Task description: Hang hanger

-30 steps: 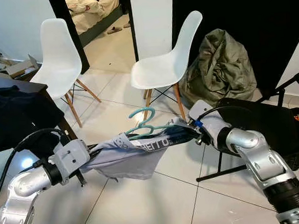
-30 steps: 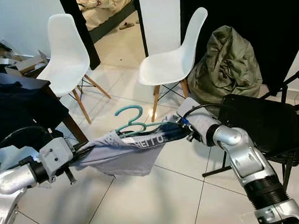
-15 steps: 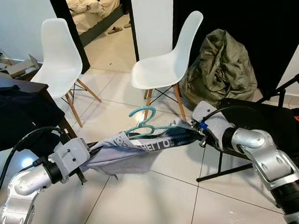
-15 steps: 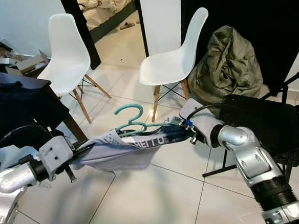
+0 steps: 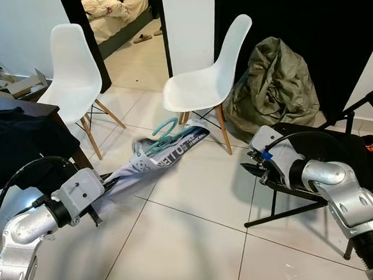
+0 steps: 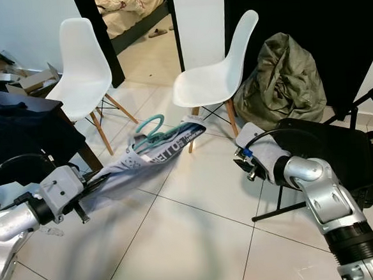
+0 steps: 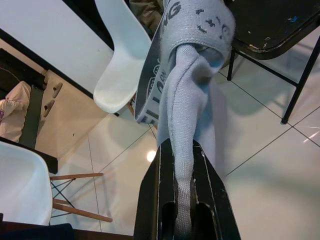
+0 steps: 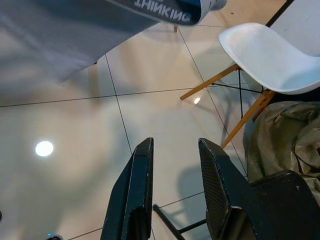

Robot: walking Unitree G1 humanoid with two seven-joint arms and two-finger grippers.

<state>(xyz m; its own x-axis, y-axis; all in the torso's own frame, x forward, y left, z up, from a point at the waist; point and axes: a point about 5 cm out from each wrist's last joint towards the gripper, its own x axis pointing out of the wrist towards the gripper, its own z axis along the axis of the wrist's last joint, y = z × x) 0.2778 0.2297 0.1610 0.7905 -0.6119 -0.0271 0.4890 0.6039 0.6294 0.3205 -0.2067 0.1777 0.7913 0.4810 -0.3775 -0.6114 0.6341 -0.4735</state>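
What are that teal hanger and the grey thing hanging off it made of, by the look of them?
The teal hanger looks like moulded plastic: smooth, evenly coloured, slightly glossy. The grey garment looks like soft knit fabric, likely cotton jersey; it folds and drapes, with a printed woven waistband. The left gripper pinches it into a bunched strip.

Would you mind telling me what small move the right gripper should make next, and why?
Probably reach the open, empty right gripper toward the teal hanger. The left gripper alone pinches the grey garment, which slants up from it with the hanger at its far end, unsupported.
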